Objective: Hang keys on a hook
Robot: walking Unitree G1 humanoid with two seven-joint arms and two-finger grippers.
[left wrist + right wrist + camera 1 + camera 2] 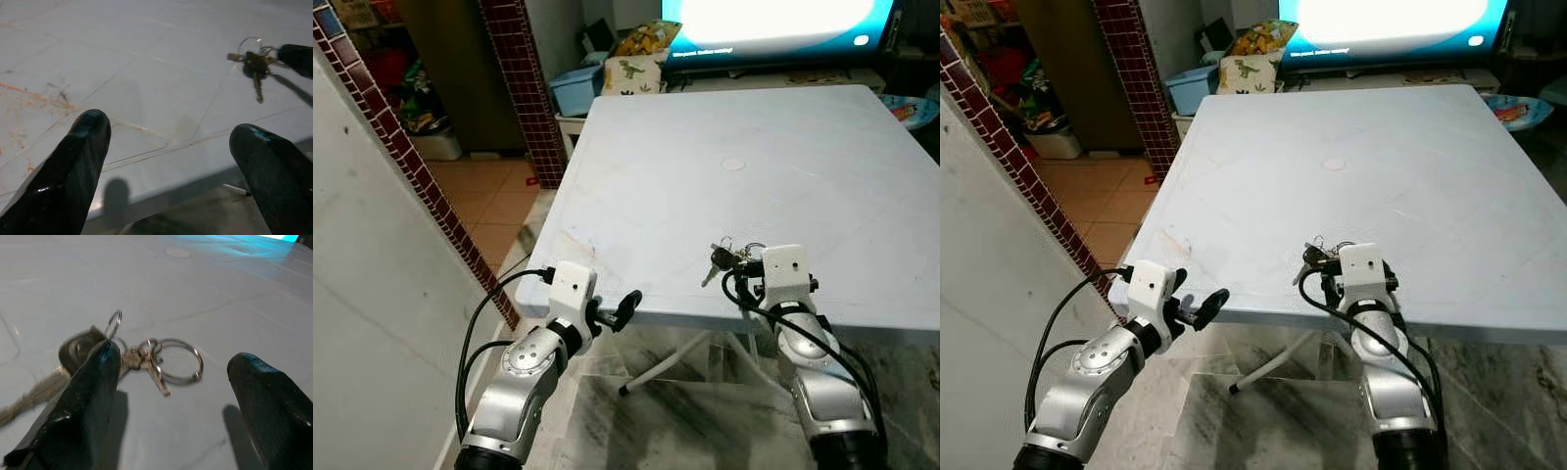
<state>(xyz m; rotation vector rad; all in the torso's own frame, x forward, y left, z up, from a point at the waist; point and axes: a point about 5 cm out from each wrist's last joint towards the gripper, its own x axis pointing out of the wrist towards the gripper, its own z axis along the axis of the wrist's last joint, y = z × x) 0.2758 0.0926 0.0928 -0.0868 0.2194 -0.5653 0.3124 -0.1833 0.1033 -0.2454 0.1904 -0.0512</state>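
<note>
Two grippers at table (705,147) front edge. Keys (142,355) lie flat near that edge; right gripper (171,396) is at them, fingers apart. Left gripper (171,161) spread, off the corner.

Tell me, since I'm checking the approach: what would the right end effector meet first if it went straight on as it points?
Most likely the keys: they lie on the white table just ahead of the open right end effector, at its left finger. Exact depth is unclear.
</note>
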